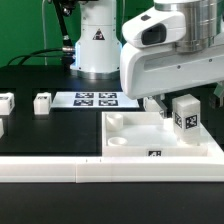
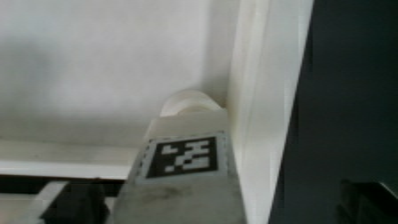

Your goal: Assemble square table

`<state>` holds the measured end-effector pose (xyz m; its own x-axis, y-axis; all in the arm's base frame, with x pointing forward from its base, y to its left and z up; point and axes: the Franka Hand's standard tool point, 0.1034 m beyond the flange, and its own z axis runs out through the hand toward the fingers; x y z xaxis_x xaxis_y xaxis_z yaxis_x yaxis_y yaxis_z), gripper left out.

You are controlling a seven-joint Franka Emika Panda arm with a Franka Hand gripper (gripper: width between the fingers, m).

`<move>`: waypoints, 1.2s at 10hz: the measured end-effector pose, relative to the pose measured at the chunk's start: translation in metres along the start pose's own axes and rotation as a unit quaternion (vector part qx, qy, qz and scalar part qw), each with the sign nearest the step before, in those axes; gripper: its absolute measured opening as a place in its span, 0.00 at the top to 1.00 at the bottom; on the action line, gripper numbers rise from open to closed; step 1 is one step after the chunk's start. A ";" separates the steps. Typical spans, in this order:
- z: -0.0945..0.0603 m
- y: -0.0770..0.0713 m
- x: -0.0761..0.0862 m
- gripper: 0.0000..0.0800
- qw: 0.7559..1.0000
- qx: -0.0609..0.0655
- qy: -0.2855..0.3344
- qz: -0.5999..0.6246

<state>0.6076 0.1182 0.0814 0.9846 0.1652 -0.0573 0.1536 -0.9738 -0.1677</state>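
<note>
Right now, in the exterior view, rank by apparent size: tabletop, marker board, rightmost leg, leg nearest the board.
Tabletop
marker board
rightmost leg
leg nearest the board
Legs unsure: the rightmost is nearer.

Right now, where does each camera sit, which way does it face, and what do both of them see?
Exterior view: off the arm, opposite the robot's base, a little above the table; looks across the rail and slab to the leg; base and wrist housing show.
Wrist view: on the wrist, looking down between the open fingers at the leg; only blurred fingers show.
Shared: the tagged leg standing on the slab.
</note>
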 end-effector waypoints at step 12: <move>0.003 0.002 -0.004 0.63 0.990 -0.002 0.023 0.142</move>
<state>0.6040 0.1161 0.0788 0.9909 -0.1223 -0.0564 -0.1294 -0.9806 -0.1473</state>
